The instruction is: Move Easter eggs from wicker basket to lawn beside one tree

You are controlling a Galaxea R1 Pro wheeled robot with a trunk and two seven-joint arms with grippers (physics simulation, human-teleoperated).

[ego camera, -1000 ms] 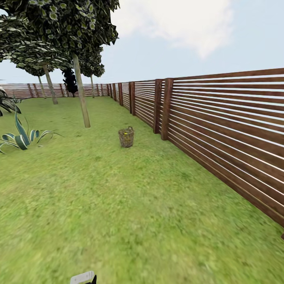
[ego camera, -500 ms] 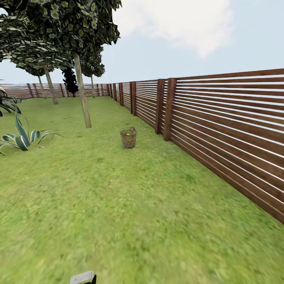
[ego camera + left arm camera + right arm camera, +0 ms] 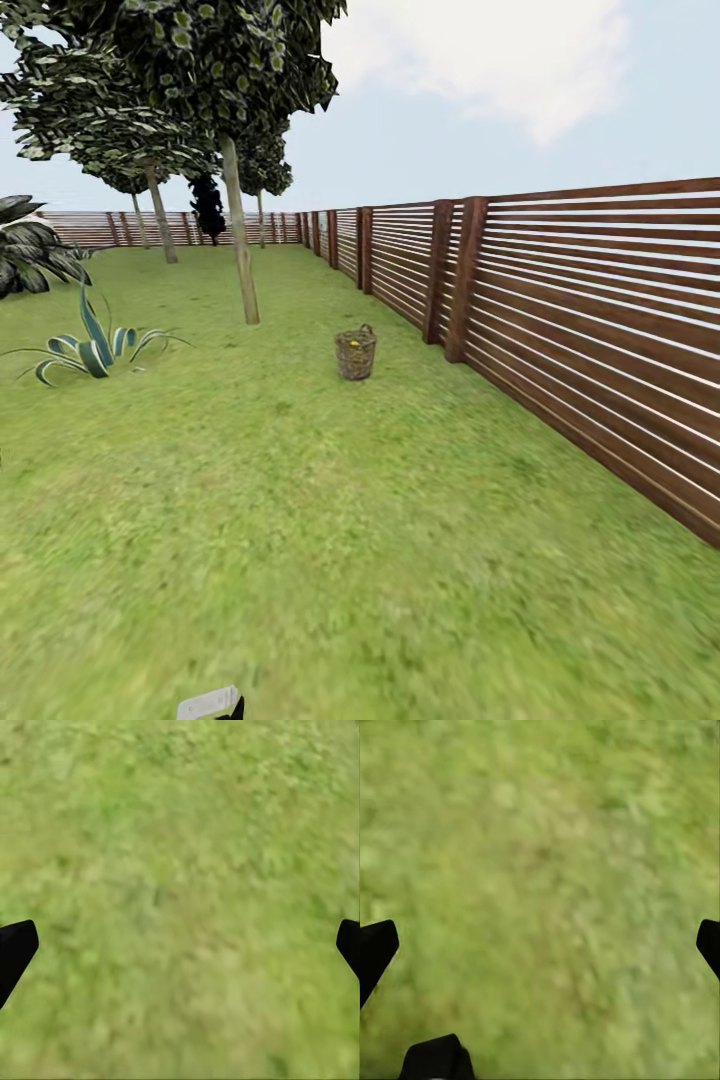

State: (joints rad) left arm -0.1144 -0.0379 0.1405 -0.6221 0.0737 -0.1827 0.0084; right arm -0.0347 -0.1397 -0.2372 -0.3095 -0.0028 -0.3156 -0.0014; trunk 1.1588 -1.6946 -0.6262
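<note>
Hanging over bare lawn point(image 3: 330, 560), the left gripper point(image 3: 180, 945) and right gripper point(image 3: 540, 945) both sit spread wide, holding nothing. Farther ahead the wicker basket point(image 3: 356, 354) stands near the fence point(image 3: 590, 330), yellow eggs point(image 3: 352, 345) glimpsed inside, the tree point(image 3: 241, 240) beyond it. Best to drive straight up, stopping with the basket within reach.

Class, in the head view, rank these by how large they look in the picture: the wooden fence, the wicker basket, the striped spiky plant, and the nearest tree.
1. wooden fence
2. nearest tree
3. striped spiky plant
4. wicker basket

These are apparent sizes only; distance from the camera affects them.
</note>
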